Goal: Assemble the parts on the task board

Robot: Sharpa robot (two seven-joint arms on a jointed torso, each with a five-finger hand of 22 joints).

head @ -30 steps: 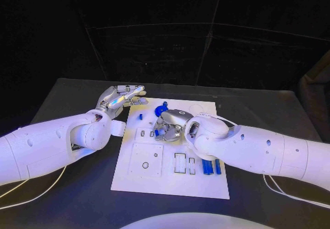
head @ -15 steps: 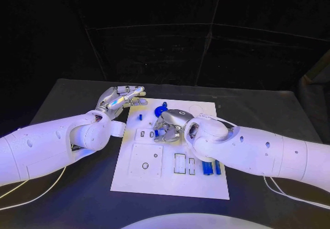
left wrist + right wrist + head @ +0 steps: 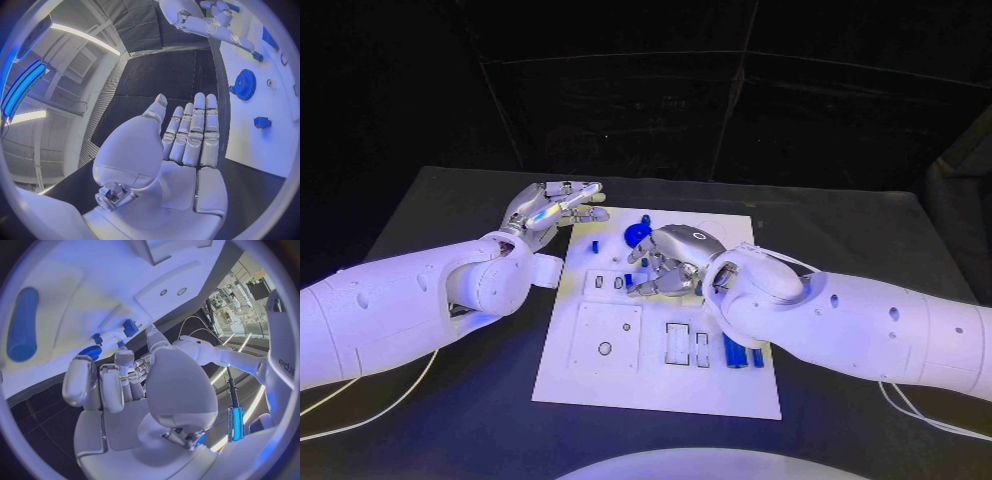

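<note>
Over the task board [image 3: 661, 385], right hand [image 3: 669, 262] fingers curled, grip unclear; blue gear [image 3: 636, 234] just past its fingertips. Left hand [image 3: 548, 208] fingers straight, together, empty, beside board's edge.

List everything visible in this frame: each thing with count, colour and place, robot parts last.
Table: one, black, under everything.
Task board: one, white, mid-table.
Gear: one, blue, far end of the board, beside the right hand.
Small block: one, blue, board's far left part.
Rods: two, blue, board's near right part, partly under the right arm.
Left hand: silver, fingers straight and together, holding nothing, by the board's far left corner.
Right hand: silver, over the board's middle; whether it holds a part cannot be told.
</note>
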